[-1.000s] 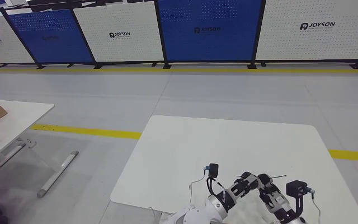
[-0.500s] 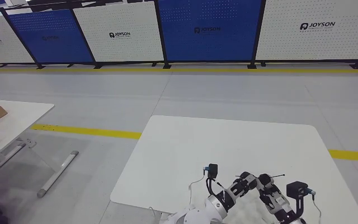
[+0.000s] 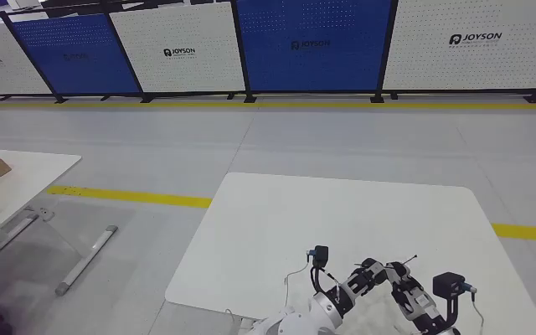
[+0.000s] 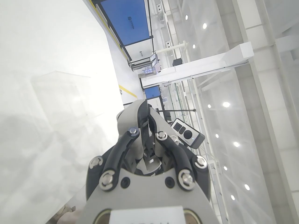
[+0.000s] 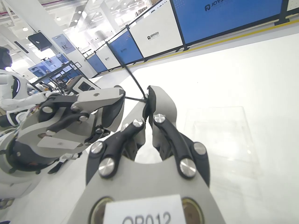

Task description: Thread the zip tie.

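Observation:
The black zip tie (image 5: 134, 80) is held between both grippers well above the white table (image 3: 335, 218), near its front edge. My right gripper (image 5: 147, 94) is shut on the zip tie, whose thin tail sticks out past the fingertips. A short stretch of strap runs across to my left gripper (image 5: 121, 93), which is shut on its other part. In the top view the left gripper (image 3: 374, 270) and right gripper (image 3: 395, 270) nearly touch tip to tip, with the zip tie tail (image 3: 406, 259) pointing away to the right. In the left wrist view the left gripper (image 4: 145, 104) is closed and the zip tie (image 4: 177, 110) shows beyond it.
A clear plastic tray (image 5: 217, 129) lies on the table just beyond the right gripper, and also appears faintly as a clear tray (image 4: 58, 89) in the left wrist view. The table spreads wide and bare beyond the grippers. Blue and white partition panels (image 3: 310, 46) stand across the floor behind.
The zip tie's free tail has swung slightly up and inward in the top view. The right arm has shifted a little toward the table's front edge. The left gripper stays shut, and the right gripper has closed.

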{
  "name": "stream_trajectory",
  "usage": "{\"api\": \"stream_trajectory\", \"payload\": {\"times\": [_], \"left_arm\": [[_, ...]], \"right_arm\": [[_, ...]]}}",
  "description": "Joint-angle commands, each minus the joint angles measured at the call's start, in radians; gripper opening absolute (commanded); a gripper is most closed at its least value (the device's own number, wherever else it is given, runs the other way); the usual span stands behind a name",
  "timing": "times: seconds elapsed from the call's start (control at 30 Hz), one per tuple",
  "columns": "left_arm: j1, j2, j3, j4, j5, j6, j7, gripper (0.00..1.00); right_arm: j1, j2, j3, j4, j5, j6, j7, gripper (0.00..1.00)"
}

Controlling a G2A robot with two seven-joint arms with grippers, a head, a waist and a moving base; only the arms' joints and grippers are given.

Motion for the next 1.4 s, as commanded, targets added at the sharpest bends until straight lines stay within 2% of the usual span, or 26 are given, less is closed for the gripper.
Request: {"api": "stream_trajectory", "payload": {"times": [0.0,0.63,0.9,1.23,1.37], "left_arm": [[0.0,0.0,0.0,-0.001,0.001,-0.001,0.001,0.0],[0.016,0.002,0.001,-0.029,0.013,-0.053,-0.025,0.0],[0.021,0.003,0.0,-0.041,0.017,-0.061,-0.028,0.0],[0.045,0.008,-0.002,-0.086,0.036,-0.078,-0.026,0.0],[0.057,0.011,-0.014,-0.108,0.033,-0.101,-0.005,0.0]], "right_arm": [[0.0,0.001,0.0,0.0,-0.001,0.0,0.0,0.0],[0.016,0.0,-0.011,0.005,-0.017,0.004,0.034,0.0],[0.019,-0.002,-0.013,0.01,-0.026,0.003,0.038,0.0],[0.03,-0.004,-0.023,0.021,-0.047,0.008,0.047,0.0],[0.031,-0.005,-0.027,0.025,-0.062,0.005,0.046,0.0]]}}
